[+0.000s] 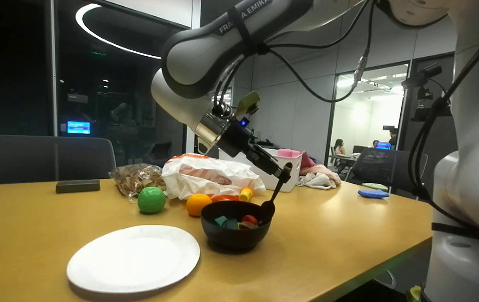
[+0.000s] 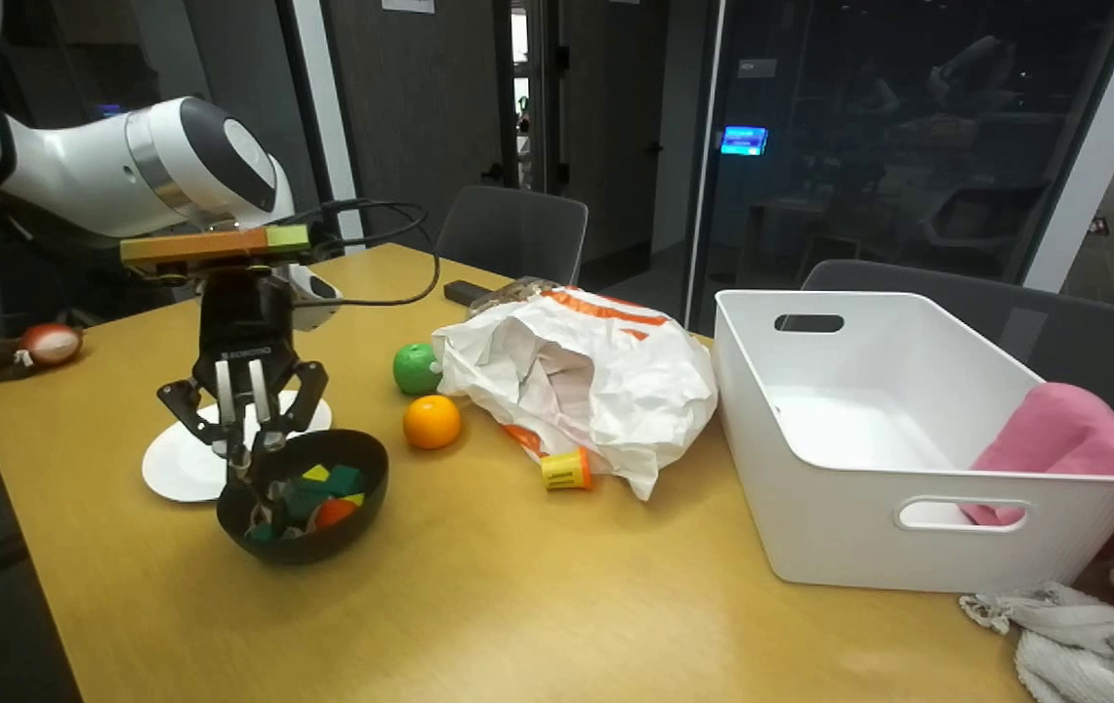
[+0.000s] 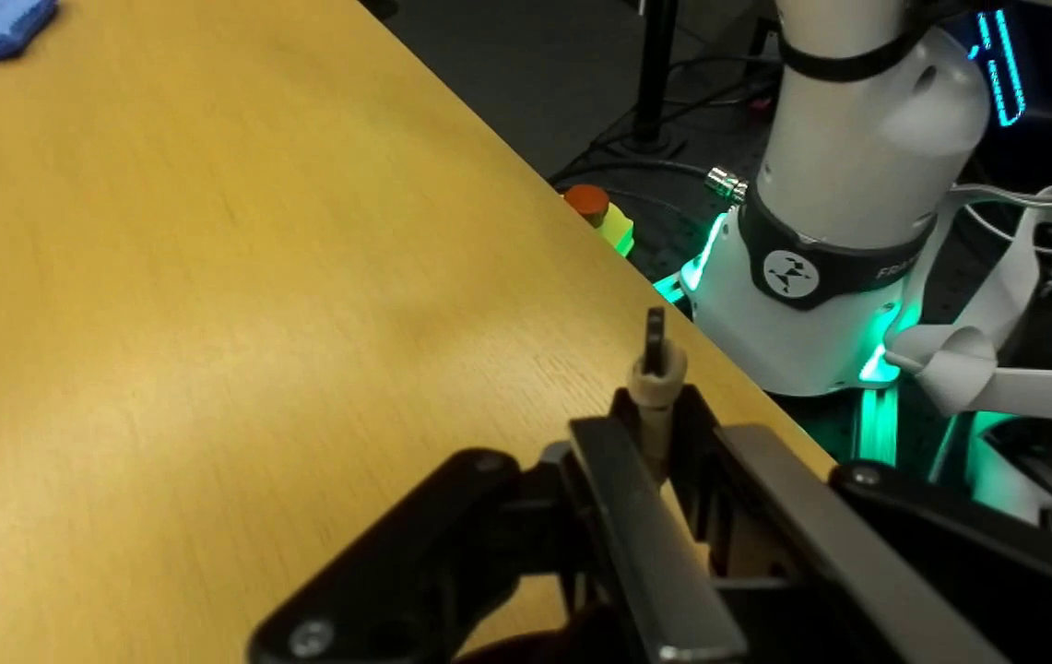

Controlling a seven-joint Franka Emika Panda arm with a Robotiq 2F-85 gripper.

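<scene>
Dark long-handled spoon (image 1: 268, 208), pinched in black two-finger gripper (image 1: 282, 172), leans towards one o'clock out of black round bowl (image 1: 234, 240) in an exterior view; slow, rim-clear motion advised.

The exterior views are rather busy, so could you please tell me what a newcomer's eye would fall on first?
It would probably be the gripper, shut on a spoon whose head is in the bowl. The white plate lying beside that bowl would come next. In an exterior view the big bin stands out at picture right, beside the bag.
</scene>
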